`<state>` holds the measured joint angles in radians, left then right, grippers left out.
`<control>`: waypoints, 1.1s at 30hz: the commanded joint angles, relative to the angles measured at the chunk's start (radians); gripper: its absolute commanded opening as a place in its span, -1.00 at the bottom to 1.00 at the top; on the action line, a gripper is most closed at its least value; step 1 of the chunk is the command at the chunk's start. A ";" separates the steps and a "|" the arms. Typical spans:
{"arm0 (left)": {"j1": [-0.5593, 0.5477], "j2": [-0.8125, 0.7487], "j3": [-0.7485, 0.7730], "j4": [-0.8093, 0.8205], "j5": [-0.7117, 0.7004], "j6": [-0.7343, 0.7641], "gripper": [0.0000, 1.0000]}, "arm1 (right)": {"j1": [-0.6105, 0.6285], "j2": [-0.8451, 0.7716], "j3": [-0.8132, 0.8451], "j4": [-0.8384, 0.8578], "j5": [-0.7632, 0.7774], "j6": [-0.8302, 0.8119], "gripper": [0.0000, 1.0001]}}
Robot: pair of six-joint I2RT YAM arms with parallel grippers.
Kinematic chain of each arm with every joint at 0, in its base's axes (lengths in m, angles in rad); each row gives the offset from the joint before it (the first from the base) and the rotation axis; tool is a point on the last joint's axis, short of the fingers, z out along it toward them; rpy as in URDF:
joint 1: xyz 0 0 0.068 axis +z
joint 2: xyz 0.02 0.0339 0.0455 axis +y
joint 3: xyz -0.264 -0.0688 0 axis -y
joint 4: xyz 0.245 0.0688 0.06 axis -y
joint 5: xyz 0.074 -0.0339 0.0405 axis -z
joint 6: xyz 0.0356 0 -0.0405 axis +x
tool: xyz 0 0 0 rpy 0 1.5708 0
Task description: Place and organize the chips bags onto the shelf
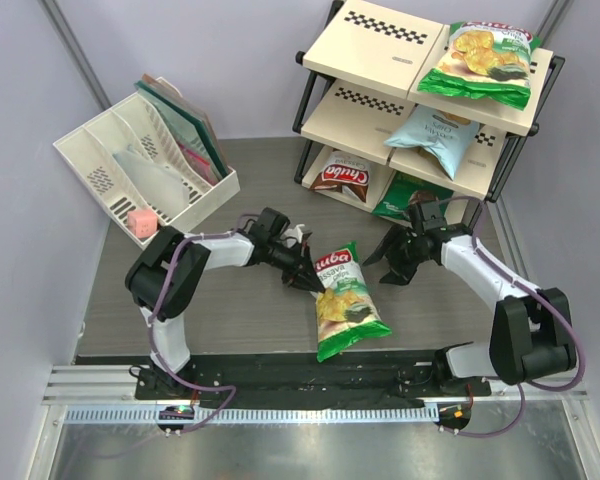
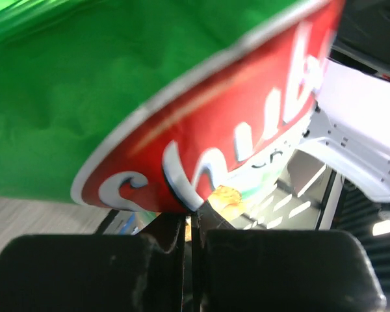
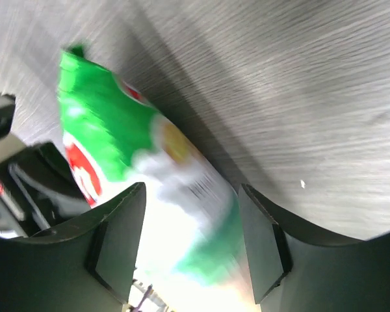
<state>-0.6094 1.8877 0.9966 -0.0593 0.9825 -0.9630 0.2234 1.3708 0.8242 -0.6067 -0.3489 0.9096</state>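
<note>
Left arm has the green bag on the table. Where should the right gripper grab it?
Probably its top right corner, coming from the right: the green bag is puffy in the middle and thin at its ends, the left gripper pinches the top left edge, and the open right gripper faces that side.

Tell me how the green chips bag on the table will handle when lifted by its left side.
Probably light and floppy: the green bag looks puffed like a pillow, so it may dangle and swing from the left gripper, shut on its left side. The glossy film looks slippery, so the thin pinch could slide off.
</note>
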 commanded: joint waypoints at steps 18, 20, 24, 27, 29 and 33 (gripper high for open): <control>0.065 0.042 -0.047 -0.064 -0.134 0.106 0.49 | 0.043 -0.035 0.030 0.096 -0.111 -0.043 0.22; 0.065 0.050 -0.062 -0.007 -0.133 0.064 0.49 | 0.062 -0.021 0.015 0.125 -0.122 -0.002 0.22; 0.063 0.103 -0.120 0.208 -0.128 -0.025 0.50 | 0.103 0.019 -0.036 0.182 -0.136 0.031 0.22; 0.063 0.131 -0.200 0.483 -0.127 -0.188 0.49 | 0.111 0.034 -0.059 0.186 -0.139 0.028 0.21; 0.060 0.168 -0.230 0.682 -0.134 -0.297 0.49 | 0.116 0.040 -0.072 0.186 -0.150 0.026 0.20; 0.040 0.197 -0.231 0.774 -0.151 -0.342 0.49 | 0.120 0.056 -0.083 0.185 -0.156 0.025 0.18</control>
<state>-0.5457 1.9934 0.7986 0.5579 0.9802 -1.1519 0.3195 1.4059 0.7612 -0.4244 -0.4549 0.9302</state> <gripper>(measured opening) 0.743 0.598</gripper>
